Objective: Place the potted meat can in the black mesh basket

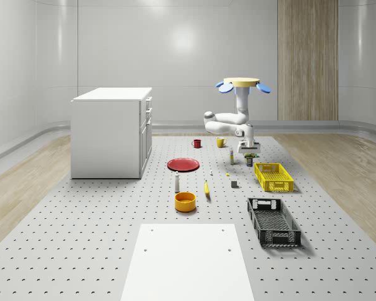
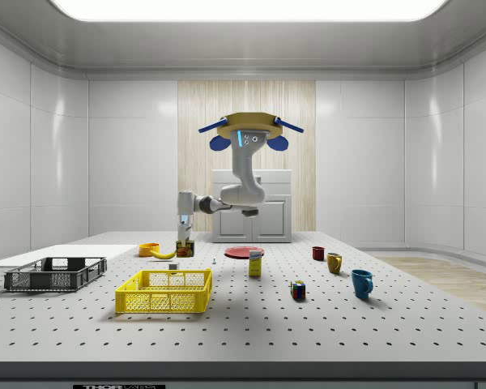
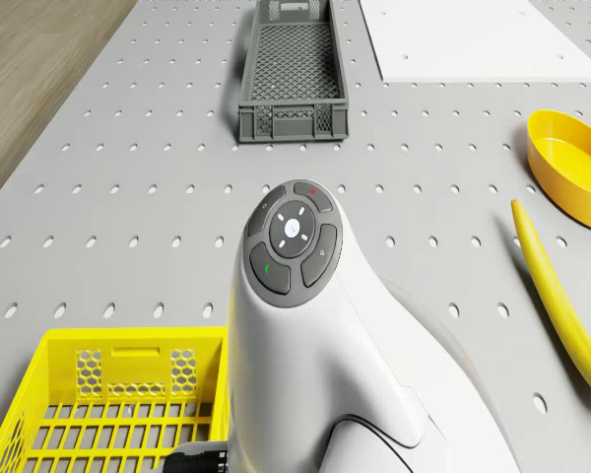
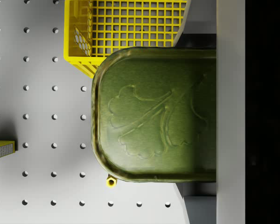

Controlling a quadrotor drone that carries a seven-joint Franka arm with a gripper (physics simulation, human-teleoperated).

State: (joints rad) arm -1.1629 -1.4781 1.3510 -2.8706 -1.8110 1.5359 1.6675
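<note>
Meat can (image 4: 154, 114), green lid seen, one end cut off by a finger (image 4: 231, 112); pinched in the gripper (image 1: 249, 154), just beside the yellow basket (image 1: 273, 176). Drone (image 1: 241, 83) hovers above. Black basket (image 1: 273, 222) well apart.

Drone (image 1: 244, 83) hovers beyond yellow basket (image 1: 273, 176), jaws over can (image 1: 250, 157).

White arm (image 2: 241, 188), tan drone disc (image 2: 249, 126), blue rotors (image 2: 220, 143)

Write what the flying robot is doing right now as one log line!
drone: hovering over table | gripper: down at potted meat can, beside yellow crate | black mesh basket: no can inside yet
</note>
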